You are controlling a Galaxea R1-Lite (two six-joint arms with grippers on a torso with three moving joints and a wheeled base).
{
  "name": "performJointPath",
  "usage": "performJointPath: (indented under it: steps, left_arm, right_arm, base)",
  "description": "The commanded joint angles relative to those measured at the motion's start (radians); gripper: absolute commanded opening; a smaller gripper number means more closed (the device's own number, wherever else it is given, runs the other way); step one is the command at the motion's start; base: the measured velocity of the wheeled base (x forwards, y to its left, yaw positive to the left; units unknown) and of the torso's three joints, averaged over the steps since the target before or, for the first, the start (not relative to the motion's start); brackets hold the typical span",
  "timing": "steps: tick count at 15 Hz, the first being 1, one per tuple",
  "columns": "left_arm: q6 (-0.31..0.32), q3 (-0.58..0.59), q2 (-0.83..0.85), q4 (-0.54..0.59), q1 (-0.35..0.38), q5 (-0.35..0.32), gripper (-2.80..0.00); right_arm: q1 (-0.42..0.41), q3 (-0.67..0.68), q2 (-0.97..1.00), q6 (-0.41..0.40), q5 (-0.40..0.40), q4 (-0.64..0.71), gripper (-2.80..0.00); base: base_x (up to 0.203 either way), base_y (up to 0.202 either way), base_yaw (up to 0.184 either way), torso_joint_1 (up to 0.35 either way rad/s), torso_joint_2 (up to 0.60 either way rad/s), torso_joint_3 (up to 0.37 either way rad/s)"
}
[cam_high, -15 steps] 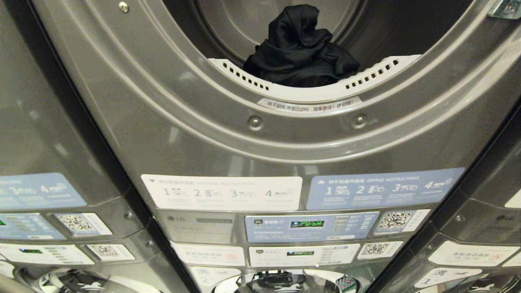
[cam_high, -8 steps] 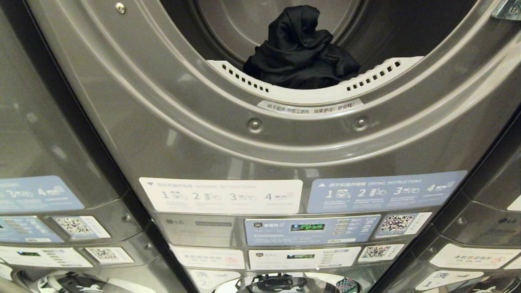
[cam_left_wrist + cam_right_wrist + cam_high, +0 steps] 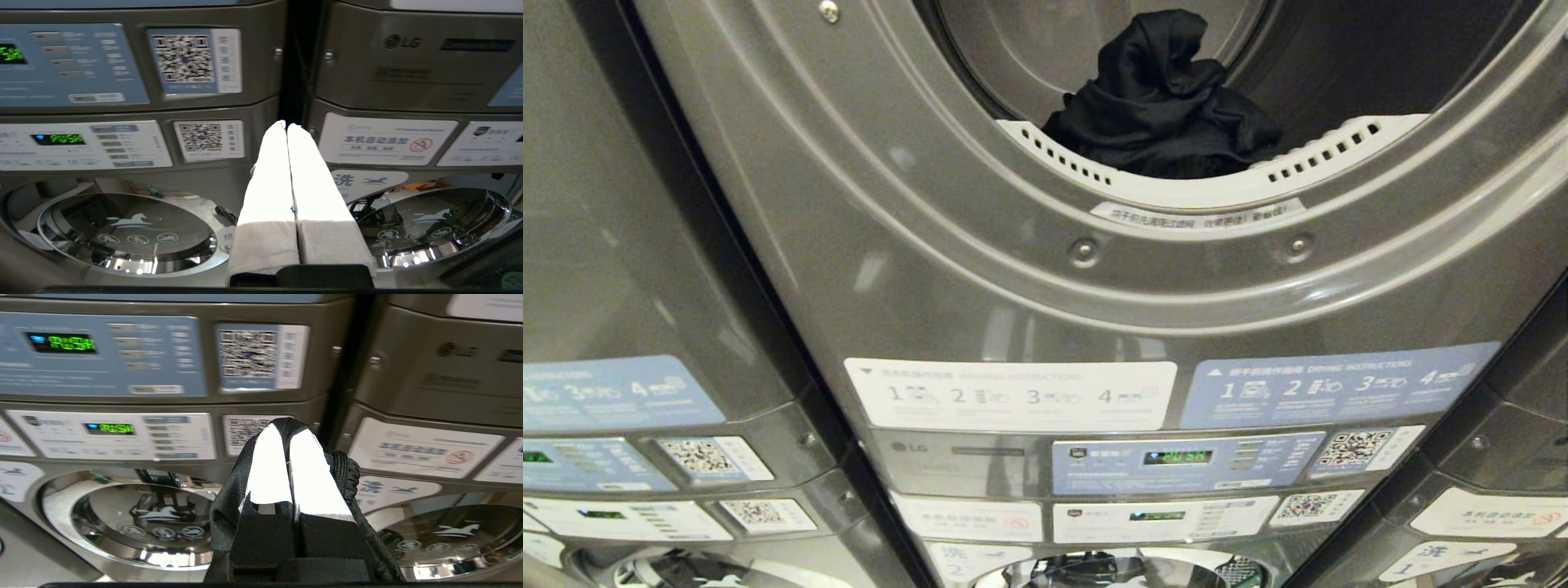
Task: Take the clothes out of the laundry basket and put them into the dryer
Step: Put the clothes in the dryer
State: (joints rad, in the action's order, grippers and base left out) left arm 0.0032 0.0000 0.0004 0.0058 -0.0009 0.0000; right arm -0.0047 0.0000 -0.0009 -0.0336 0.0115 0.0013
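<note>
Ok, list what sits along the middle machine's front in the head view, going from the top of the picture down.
Black garment in the dryer drum → white perforated lint filter → narrow rim sticker → white instruction label → green display → lower washer door.

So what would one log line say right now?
right gripper: shut on black cloth | left gripper: shut, empty | grey dryer drum: black garment inside

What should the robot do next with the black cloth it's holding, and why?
Probably lift the right gripper, shut on a black cloth, up toward the open dryer, where another black garment already lies; the gripper now hangs low by the control panels.
</note>
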Motion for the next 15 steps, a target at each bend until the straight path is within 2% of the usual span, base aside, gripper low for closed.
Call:
performJointPath:
  steps: [1,12,15]
  left_arm:
    - [0.0,0.002,0.0,0.0,0.001,0.0,-2.8]
    - [0.0,0.002,0.0,0.0,0.001,0.0,-2.8]
    - [0.0,0.002,0.0,0.0,0.001,0.0,-2.8]
  right_arm:
    - [0.0,0.0,0.001,-0.002,0.001,0.0,-2.8]
    - [0.0,0.0,0.001,0.0,0.005,-0.001,-2.8]
    - [0.0,0.0,0.001,-0.02,0.01,-0.001,-2.8]
  base:
    - [0.0,0.195,-0.001,0.005,0.0,0.002]
    - [0.0,0.194,0.0,0.002,0.0,0.002]
    - [0.0,0.07,0.0,0.001,0.0,0.001]
